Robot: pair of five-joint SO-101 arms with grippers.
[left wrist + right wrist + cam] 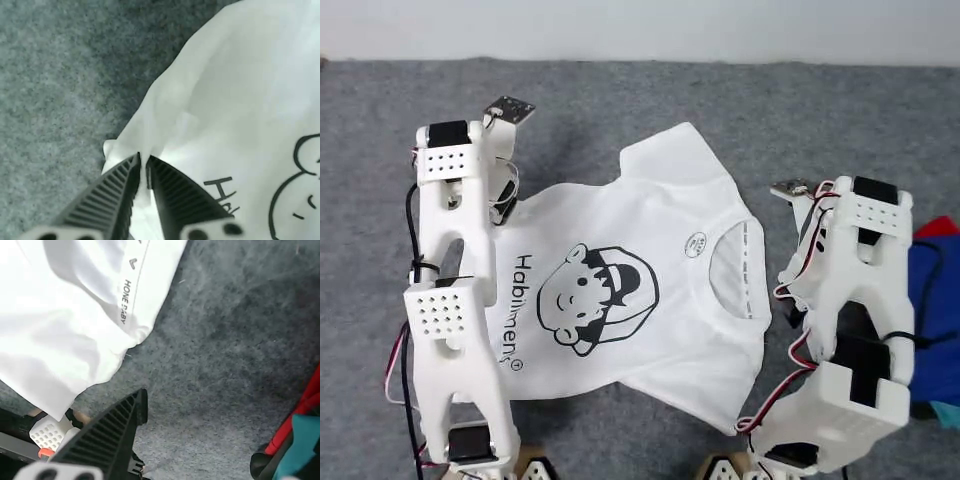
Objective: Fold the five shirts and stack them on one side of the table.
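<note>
A white shirt (640,300) with a cartoon face lies spread on the grey table, collar toward the right arm. My left gripper (144,162) is shut on a bunched fold at the shirt's (240,100) hem corner, on the far left (504,212) in the high view. My right gripper (806,228) sits just off the collar side. Its one visible finger (117,427) hangs over bare grey surface, apart from the shirt's edge (75,340), with nothing in it; the gap beside it is wide, so it reads as open.
Other shirts are piled at the right edge: blue (932,300), red (940,226) and teal (946,415), seen near the right wrist as red (295,430) and teal (300,452). Grey table surface (620,100) lies beyond the shirt at the back.
</note>
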